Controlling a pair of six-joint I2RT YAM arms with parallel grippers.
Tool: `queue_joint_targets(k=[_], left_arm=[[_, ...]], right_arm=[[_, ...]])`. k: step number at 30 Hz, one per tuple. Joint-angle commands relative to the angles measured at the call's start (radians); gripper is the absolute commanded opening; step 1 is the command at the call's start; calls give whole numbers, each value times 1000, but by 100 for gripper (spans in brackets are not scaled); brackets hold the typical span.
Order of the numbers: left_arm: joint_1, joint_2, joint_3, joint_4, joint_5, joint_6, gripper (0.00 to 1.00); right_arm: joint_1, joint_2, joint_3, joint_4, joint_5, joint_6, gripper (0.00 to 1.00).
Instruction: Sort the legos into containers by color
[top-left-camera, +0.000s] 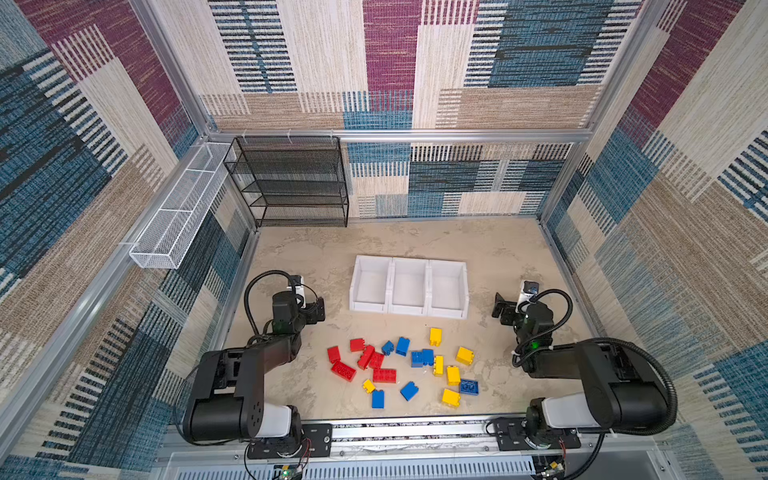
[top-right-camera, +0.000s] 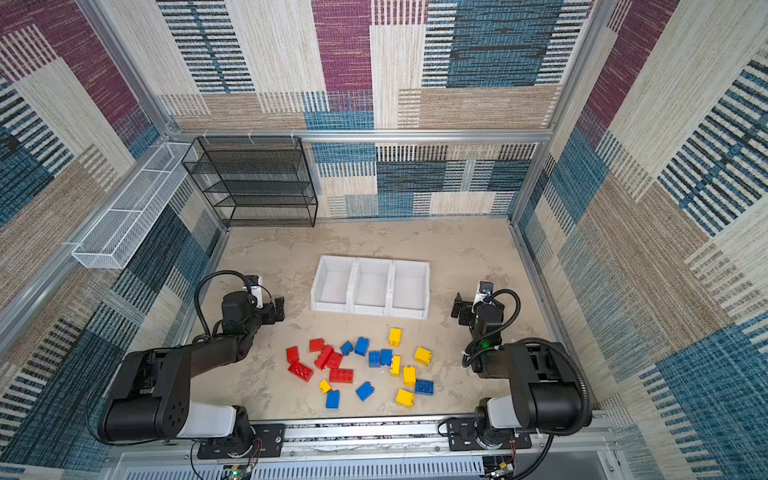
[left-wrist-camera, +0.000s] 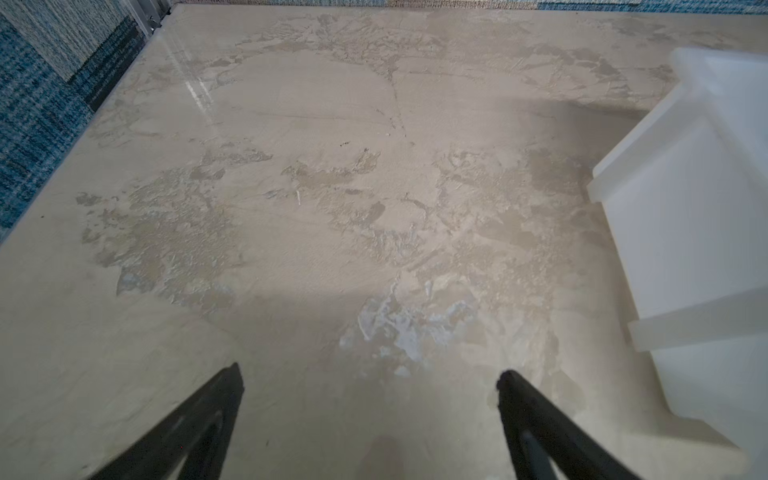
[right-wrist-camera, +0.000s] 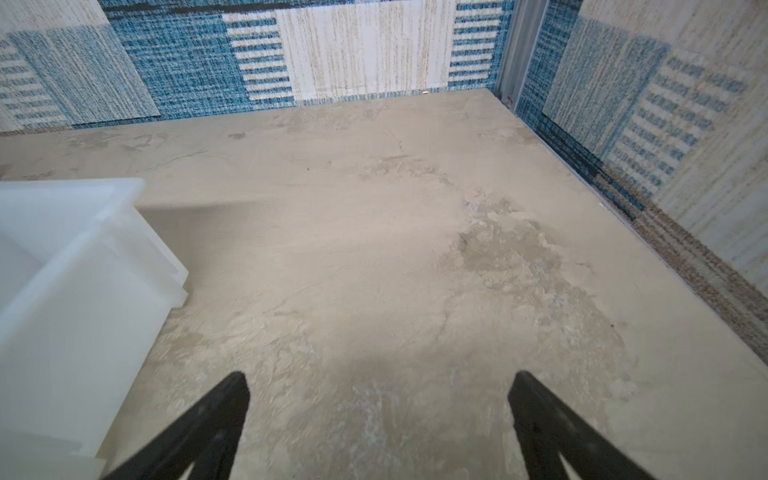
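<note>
Legos (top-left-camera: 422, 358) lie scattered near, unsorted. Left gripper (top-left-camera: 320, 309) and right gripper (top-left-camera: 499, 308), both spread and empty, hover farther back, flanking the containers (top-left-camera: 409, 311).

Left tool (left-wrist-camera: 370, 370) and right tool (right-wrist-camera: 379, 375) both hover with jaws spread wide.

Glossy plastic legos (top-left-camera: 422, 358); smooth white plastic containers (top-left-camera: 409, 310); mottled, faintly shiny table (top-left-camera: 415, 241).
</note>
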Motion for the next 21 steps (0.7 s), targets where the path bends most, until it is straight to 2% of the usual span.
queue_joint_targets(k=[1, 21], left_arm=[[2, 105, 41, 216, 11, 20, 99], [1, 109, 50, 205, 9, 18, 99]], right_arm=[[8, 106, 24, 351, -26, -36, 100], [6, 110, 32, 340, -32, -35, 100]])
